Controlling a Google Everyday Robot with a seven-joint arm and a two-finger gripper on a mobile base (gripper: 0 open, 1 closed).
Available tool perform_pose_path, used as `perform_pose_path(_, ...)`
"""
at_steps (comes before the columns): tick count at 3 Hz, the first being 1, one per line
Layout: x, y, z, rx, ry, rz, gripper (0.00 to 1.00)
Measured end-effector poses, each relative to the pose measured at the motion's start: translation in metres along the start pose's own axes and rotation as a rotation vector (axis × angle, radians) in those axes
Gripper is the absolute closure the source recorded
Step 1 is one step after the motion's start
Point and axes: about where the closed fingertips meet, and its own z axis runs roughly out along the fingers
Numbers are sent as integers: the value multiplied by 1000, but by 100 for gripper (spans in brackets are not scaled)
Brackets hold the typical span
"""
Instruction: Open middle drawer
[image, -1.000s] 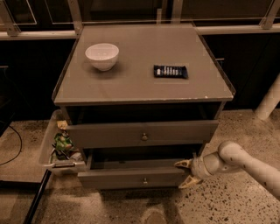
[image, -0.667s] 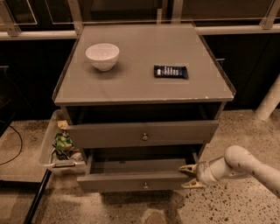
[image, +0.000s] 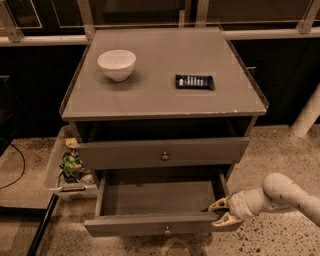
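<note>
The middle drawer is pulled well out of the grey cabinet, showing its plain grey inside. Its flat front carries a small brass knob. My gripper is at the right end of that front, with one yellowish finger inside the drawer and the other on the outer face, clamped on the front panel. The white arm reaches in from the right. The taller-fronted drawer above, with the same kind of knob, is only slightly out. The lowest drawer is hidden.
On the cabinet top stand a white bowl and a dark snack bar. A clear bin with packets sits on the floor at the left. A white post stands at the right, and a dark cable lies at the far left.
The middle drawer has slid further out toward the camera. My gripper has moved with it, staying on the right end of the drawer front.
</note>
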Motion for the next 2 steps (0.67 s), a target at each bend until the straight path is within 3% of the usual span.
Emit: perform_pose_path(2,-1,1,4,-6,-5,6,35)
